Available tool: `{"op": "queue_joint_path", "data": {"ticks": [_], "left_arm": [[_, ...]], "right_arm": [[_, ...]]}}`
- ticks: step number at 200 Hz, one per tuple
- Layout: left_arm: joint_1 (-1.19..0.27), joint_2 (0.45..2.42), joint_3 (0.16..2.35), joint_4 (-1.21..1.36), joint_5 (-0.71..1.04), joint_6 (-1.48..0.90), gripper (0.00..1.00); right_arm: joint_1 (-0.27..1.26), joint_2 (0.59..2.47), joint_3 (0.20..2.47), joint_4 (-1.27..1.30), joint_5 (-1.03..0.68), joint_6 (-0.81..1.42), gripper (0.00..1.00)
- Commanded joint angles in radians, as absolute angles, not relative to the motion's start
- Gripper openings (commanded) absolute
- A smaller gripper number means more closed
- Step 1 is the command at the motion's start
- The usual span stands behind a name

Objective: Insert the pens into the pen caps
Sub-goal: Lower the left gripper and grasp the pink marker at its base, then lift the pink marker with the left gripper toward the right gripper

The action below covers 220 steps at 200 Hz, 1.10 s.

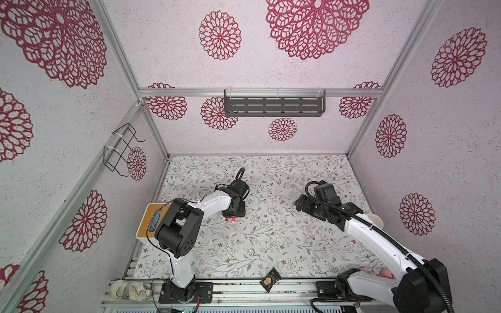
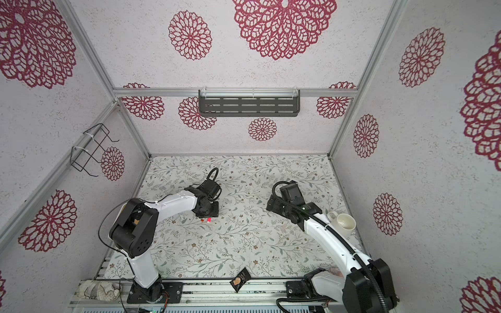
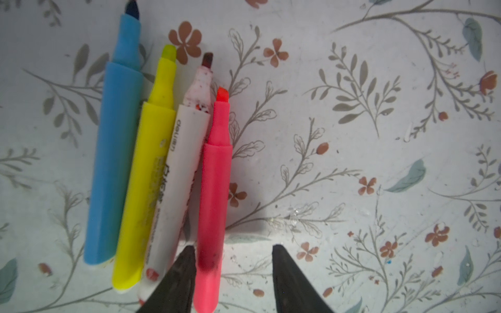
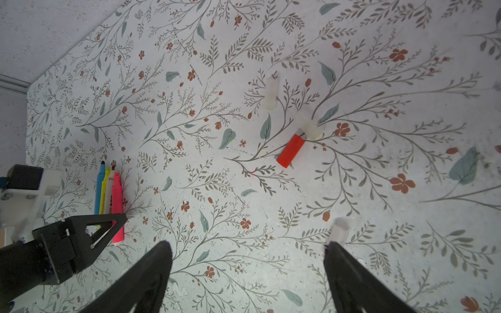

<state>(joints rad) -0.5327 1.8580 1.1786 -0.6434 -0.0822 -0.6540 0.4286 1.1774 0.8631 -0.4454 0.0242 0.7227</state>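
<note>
Pens [image 3: 146, 176] bunched, mug [image 2: 344, 222] right, box [image 1: 146, 229] left

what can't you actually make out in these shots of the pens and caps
- pens: in both top views the left gripper covers all but a sliver
- pink pen: left wrist view, rear end cut off by the frame edge
- white pen: same view, rear partly hidden behind one of the fingers
- pale caps: right wrist view, too washed out to tell their colours

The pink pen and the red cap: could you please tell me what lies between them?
The right wrist view shows bare tabletop from pink pen to red cap.
</note>
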Motion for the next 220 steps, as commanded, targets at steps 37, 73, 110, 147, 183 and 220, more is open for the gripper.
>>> {"op": "queue_joint_path", "data": {"ticks": [37, 73, 110, 147, 183, 220], "left_arm": [[-0.533, 1.906, 1.184, -0.644, -0.068, -0.66, 0.45], [-0.537, 1.92, 1.182, -0.645, -0.062, -0.659, 0.42], [-0.541, 1.931, 1.181, -0.647, -0.059, -0.641, 0.37], [-0.549, 1.93, 1.159, -0.625, -0.038, -0.628, 0.23], [-0.567, 1.928, 1.152, -0.612, -0.016, -0.605, 0.1], [-0.609, 1.899, 1.14, -0.593, -0.016, -0.585, 0.09]], "right_arm": [[0.433, 1.179, 0.883, -0.43, 0.016, 0.73, 0.89], [0.431, 1.193, 0.884, -0.427, 0.014, 0.73, 0.88], [0.432, 1.197, 0.882, -0.418, 0.015, 0.732, 0.88], [0.432, 1.202, 0.881, -0.416, 0.014, 0.735, 0.88], [0.432, 1.195, 0.872, -0.415, 0.016, 0.738, 0.88], [0.433, 1.175, 0.835, -0.407, 0.012, 0.746, 0.88]]}}
